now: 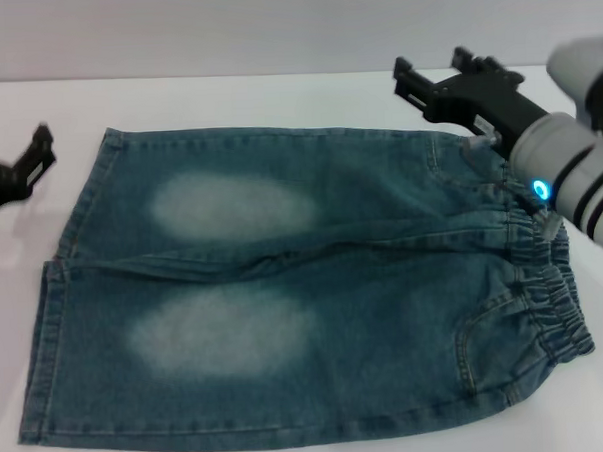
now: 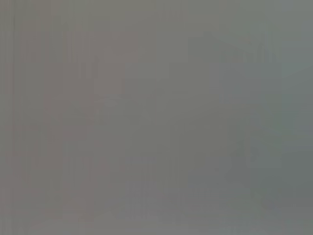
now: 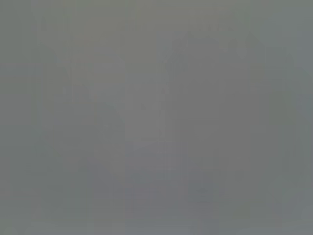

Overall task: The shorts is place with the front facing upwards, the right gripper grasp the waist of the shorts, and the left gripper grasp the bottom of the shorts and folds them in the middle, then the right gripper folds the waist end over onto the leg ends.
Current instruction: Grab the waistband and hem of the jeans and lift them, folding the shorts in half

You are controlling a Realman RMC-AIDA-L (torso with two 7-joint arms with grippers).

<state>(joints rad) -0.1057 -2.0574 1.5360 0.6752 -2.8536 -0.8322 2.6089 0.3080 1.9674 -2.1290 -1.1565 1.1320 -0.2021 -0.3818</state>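
Your blue-green denim shorts with the two pale faded oval patches [image 1: 284,287] lie flat and unfolded on the white counter [image 1: 226,94]. Their long axis runs from 9 to 3 o'clock in the head view: the straight hemmed leg ends [image 1: 59,297] at 9, the gathered elastic waist [image 1: 544,275] at 3.

The black two-finger right gripper [image 1: 430,75] hangs at about 1 o'clock, just past the far corner of the waistband, jaws spread and holding nothing. The waist lies toward 5 o'clock from it, so this is plainly the nearer arm for that end.

The black left gripper [image 1: 19,168] sits at 9 o'clock, just beside the far leg hem and clear of the cloth — its jaws stand open.

Both wrist views show only grey, so judge each approach from the head view alone.
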